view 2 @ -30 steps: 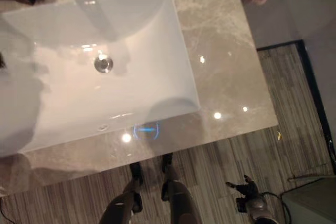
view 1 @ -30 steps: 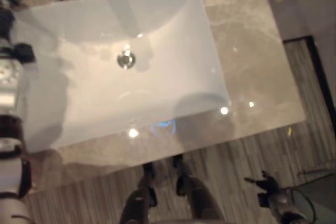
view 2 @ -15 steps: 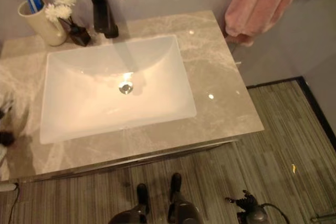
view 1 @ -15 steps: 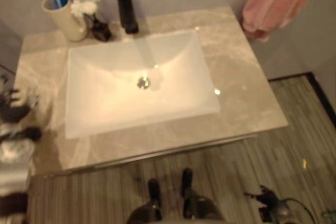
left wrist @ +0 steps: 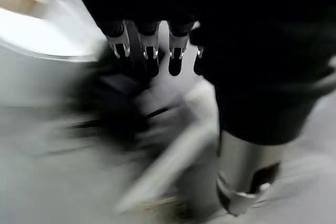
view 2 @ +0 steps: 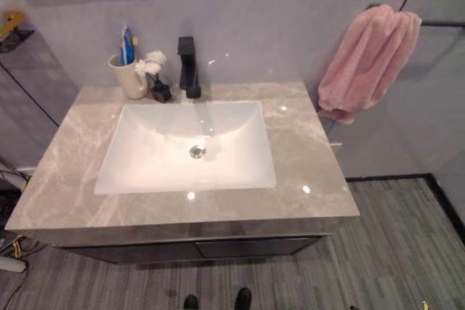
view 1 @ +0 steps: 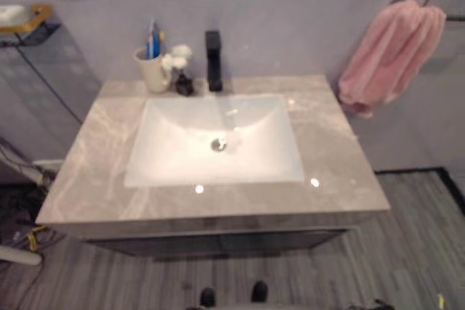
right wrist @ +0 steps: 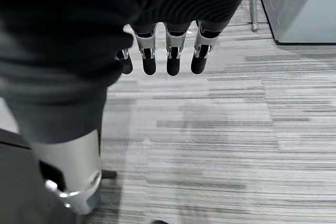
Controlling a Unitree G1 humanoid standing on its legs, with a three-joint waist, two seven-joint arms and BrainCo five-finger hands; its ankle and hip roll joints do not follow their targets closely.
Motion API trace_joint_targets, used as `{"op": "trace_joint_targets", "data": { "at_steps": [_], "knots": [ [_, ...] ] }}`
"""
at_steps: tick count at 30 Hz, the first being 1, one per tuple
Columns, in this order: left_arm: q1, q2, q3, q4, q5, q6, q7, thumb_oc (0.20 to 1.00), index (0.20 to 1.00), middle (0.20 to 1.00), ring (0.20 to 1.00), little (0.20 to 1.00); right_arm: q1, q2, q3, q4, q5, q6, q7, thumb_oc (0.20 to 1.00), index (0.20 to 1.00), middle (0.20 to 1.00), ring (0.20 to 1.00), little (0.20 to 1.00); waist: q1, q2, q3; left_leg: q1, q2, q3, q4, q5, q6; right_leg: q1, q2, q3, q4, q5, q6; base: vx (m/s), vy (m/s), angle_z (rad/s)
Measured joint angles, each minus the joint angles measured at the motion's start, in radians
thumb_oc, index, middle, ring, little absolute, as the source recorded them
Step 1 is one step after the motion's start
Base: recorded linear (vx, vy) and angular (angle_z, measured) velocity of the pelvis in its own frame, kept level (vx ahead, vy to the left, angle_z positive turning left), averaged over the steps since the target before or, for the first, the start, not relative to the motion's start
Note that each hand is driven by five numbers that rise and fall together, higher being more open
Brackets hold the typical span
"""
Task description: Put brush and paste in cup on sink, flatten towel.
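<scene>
Brush (view 2: 125, 38) and paste (view 1: 155, 41) already stand in the cup (view 2: 131, 76) at the table's (view 2: 305, 143) back corner beside the sink (view 2: 189, 147). The pink towel (view 2: 367, 59) hangs bunched on its rail, apparently not yet flattened. Left hand (left wrist: 152, 45) and right hand (right wrist: 168, 51) hang with fingers straight, holding nothing.

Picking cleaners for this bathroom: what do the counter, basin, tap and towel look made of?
Counter: grey veined stone or a stone look-alike, polished, with lamp glints. Basin: glossy white, probably ceramic. Tap: matte black, likely coated metal. Towel: soft pink terry-like cloth, draped in folds.
</scene>
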Motion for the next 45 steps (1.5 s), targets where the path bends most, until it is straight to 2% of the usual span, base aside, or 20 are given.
{"op": "trace_joint_targets", "data": {
  "at_steps": [2,3,5,7,10,13,14,18,22,24,28,29,31,33,35,37,38,39,42,45],
  "knots": [
    [-0.049,-0.133,-0.228,0.341,-0.032,0.071,-0.150,1.000,1.000,1.000,1.000,1.000,-0.030,0.001,0.012,0.008,0.000,0.003,-0.004,1.000,1.000,1.000,1.000,1.000,-0.016,-0.004,-0.008,0.011,0.000,0.006,0.018,-0.009,-0.001,0.005,0.001,0.009,0.000,-0.004,-0.006,0.00,0.011,-0.10],
    [-0.049,-0.203,-0.318,0.360,-0.022,0.107,-0.219,1.000,1.000,1.000,1.000,1.000,-0.031,0.001,0.021,0.008,0.000,0.004,-0.003,1.000,1.000,1.000,1.000,1.000,-0.014,-0.006,-0.009,0.008,-0.001,0.009,0.020,-0.012,0.003,-0.001,0.001,0.016,0.001,-0.004,-0.006,0.00,0.000,0.00],
    [-0.041,-0.256,-0.299,0.312,0.004,0.142,-0.294,1.000,1.000,1.000,1.000,1.000,-0.029,0.004,0.023,0.005,-0.001,0.006,-0.001,1.000,1.000,1.000,1.000,1.000,-0.003,-0.010,-0.007,0.001,0.000,0.002,0.021,-0.012,0.003,-0.007,0.002,0.015,0.001,-0.004,-0.006,-0.02,-0.005,0.04],
    [-0.074,-0.257,-0.378,0.270,0.066,0.146,-0.335,1.000,1.000,1.000,1.000,1.000,-0.039,0.005,0.056,0.002,-0.001,0.011,0.004,1.000,1.000,1.000,1.000,1.000,0.001,-0.017,0.000,-0.033,-0.005,-0.054,0.089,-0.025,-0.021,-0.009,0.001,0.045,0.000,-0.007,-0.011,-0.05,0.013,-0.06],
    [-0.119,-0.219,-0.399,0.194,0.127,0.143,-0.355,1.000,1.000,1.000,1.000,1.000,-0.072,0.005,0.085,-0.036,-0.001,0.010,0.007,1.000,1.000,1.000,1.000,1.000,0.003,-0.015,0.009,-0.059,-0.005,-0.266,0.138,-0.043,-0.027,-0.008,-0.001,0.088,0.000,0.001,-0.024,-0.01,0.074,-0.43],
    [-0.150,-0.200,-0.437,0.154,0.165,0.137,-0.351,1.000,1.000,1.000,1.000,1.000,-0.069,0.016,0.114,-0.039,-0.002,0.010,0.011,1.000,1.000,1.000,1.000,1.000,-0.006,-0.005,0.009,-0.048,-0.005,-0.330,0.150,-0.051,-0.034,-0.003,-0.015,0.114,0.001,0.009,-0.024,-0.04,0.215,-0.48],
    [-0.155,-0.200,-0.526,0.113,0.199,0.137,-0.346,1.000,1.000,1.000,1.000,1.000,-0.061,0.014,0.113,-0.038,-0.002,0.011,0.007,1.000,1.000,1.000,1.000,1.000,-0.011,-0.001,0.011,-0.049,-0.017,-0.335,0.170,-0.069,-0.022,-0.002,-0.024,0.123,0.001,0.014,-0.020,-0.11,0.234,-0.35],
    [-0.180,-0.209,-0.736,-0.010,0.319,0.109,-0.314,1.000,1.000,1.000,1.000,1.000,-0.058,0.033,0.105,-0.035,-0.004,0.010,-0.012,1.000,1.000,1.000,1.000,1.000,-0.017,0.039,0.045,-0.007,-0.046,-0.239,0.121,-0.073,0.010,-0.029,-0.058,0.191,0.035,0.051,0.036,-0.15,0.327,-0.53],
    [-0.235,-0.187,-0.782,-0.060,0.366,0.080,-0.313,1.000,1.000,1.000,1.000,1.000,-0.069,0.075,0.108,-0.002,-0.007,0.010,-0.012,1.000,1.000,1.000,1.000,1.000,-0.038,0.030,0.072,0.023,-0.119,-0.140,0.157,-0.096,0.065,-0.050,-0.109,0.300,0.058,0.065,0.075,-0.12,0.267,-0.71],
    [-0.240,-0.174,-0.814,-0.063,0.394,0.071,-0.312,1.000,1.000,1.000,1.000,1.000,-0.071,0.079,0.107,0.001,-0.033,0.011,-0.011,1.000,1.000,1.000,1.000,1.000,-0.039,0.042,0.079,0.024,-0.122,-0.092,0.151,-0.095,0.084,-0.058,-0.124,0.330,0.082,0.046,0.110,-0.18,0.341,-0.70],
    [-0.229,-0.162,-0.887,-0.039,0.508,0.063,-0.313,1.000,1.000,1.000,1.000,1.000,-0.050,0.079,0.087,0.006,-0.045,0.011,-0.017,1.000,1.000,1.000,1.000,1.000,-0.055,0.010,0.108,0.012,-0.199,0.000,0.219,-0.134,0.138,-0.137,-0.153,0.438,0.110,0.078,0.144,-0.17,0.257,-1.02],
    [-0.228,-0.176,-0.892,-0.022,0.522,0.062,-0.313,1.000,1.000,1.000,1.000,1.000,-0.054,0.075,0.083,0.001,-0.045,0.013,-0.020,1.000,1.000,1.000,1.000,1.000,-0.055,0.023,0.113,-0.019,-0.185,0.017,0.235,-0.139,0.140,-0.147,-0.155,0.453,0.122,0.076,0.162,-0.29,0.207,-0.78],
    [-0.237,-0.180,-0.887,-0.019,0.556,0.061,-0.307,1.000,1.000,1.000,1.000,1.000,-0.029,0.091,0.076,0.007,-0.059,0.015,-0.021,1.000,1.000,1.000,1.000,1.000,-0.050,0.011,0.125,-0.023,-0.188,0.117,0.245,-0.134,0.157,-0.190,-0.177,0.428,0.091,0.014,0.172,-0.26,0.099,-1.16],
    [-0.244,-0.194,-0.890,-0.020,0.570,0.066,-0.308,1.000,1.000,1.000,1.000,1.000,-0.065,0.089,0.080,-0.014,-0.082,0.013,-0.027,1.000,1.000,1.000,1.000,1.000,-0.039,0.056,0.149,-0.058,-0.143,0.200,0.253,-0.145,0.179,-0.257,-0.214,0.204,0.169,-0.017,0.191,-0.11,-0.021,-1.35],
    [-0.256,-0.193,-0.882,-0.027,0.589,0.065,-0.308,1.000,1.000,1.000,1.000,1.000,-0.026,0.095,0.080,-0.019,-0.082,0.017,-0.028,1.000,1.000,1.000,1.000,1.000,-0.058,0.055,0.153,-0.045,-0.140,0.215,0.209,-0.123,0.177,-0.248,-0.227,0.220,0.303,-0.023,0.190,-0.05,-0.073,-0.51],
    [-0.236,-0.187,-0.889,-0.041,0.594,0.069,-0.309,1.000,1.000,1.000,1.000,1.000,-0.035,0.097,0.075,0.004,-0.080,0.013,-0.030,1.000,1.000,1.000,1.000,1.000,-0.049,0.066,0.145,-0.040,-0.126,0.242,0.165,-0.101,0.156,-0.275,-0.220,0.182,0.513,-0.085,0.154,0.01,-0.086,-0.33],
    [-0.221,-0.187,-0.890,-0.043,0.594,0.069,-0.311,1.000,1.000,1.000,1.000,1.000,-0.027,0.095,0.076,0.009,-0.080,0.016,-0.033,1.000,1.000,1.000,1.000,1.000,-0.049,0.078,0.126,-0.027,-0.104,0.268,0.121,-0.065,0.128,-0.235,-0.201,0.113,0.572,-0.139,0.140,-0.06,-0.112,-0.46],
    [-0.216,-0.186,-0.890,-0.046,0.594,0.070,-0.311,1.000,1.000,1.000,1.000,1.000,-0.030,0.095,0.076,0.011,-0.080,0.019,-0.035,1.000,1.000,1.000,1.000,1.000,-0.050,0.076,0.118,-0.014,-0.101,0.292,0.091,-0.044,0.133,-0.215,-0.206,0.065,0.590,-0.163,0.127,-0.04,-0.204,-0.99],
    [-0.184,-0.181,-0.878,-0.021,0.585,0.081,-0.312,1.000,1.000,1.000,1.000,1.000,-0.085,0.106,0.089,0.006,-0.081,0.020,-0.039,1.000,1.000,1.000,1.000,1.000,-0.001,0.064,0.092,-0.016,-0.068,0.423,0.057,-0.030,0.129,-0.108,-0.245,-0.109,0.559,-0.250,0.119,-0.05,-0.214,-1.26],
    [-0.167,-0.172,-0.840,-0.026,0.561,0.079,-0.310,1.000,1.000,1.000,1.000,1.000,-0.107,0.121,0.104,-0.017,-0.082,0.013,-0.042,1.000,1.000,1.000,1.000,1.000,0.024,0.017,0.040,-0.019,-0.050,0.508,0.040,-0.019,0.069,-0.023,-0.243,-0.141,0.367,-0.258,0.129,-0.09,-0.402,-1.23]
  ]
}}
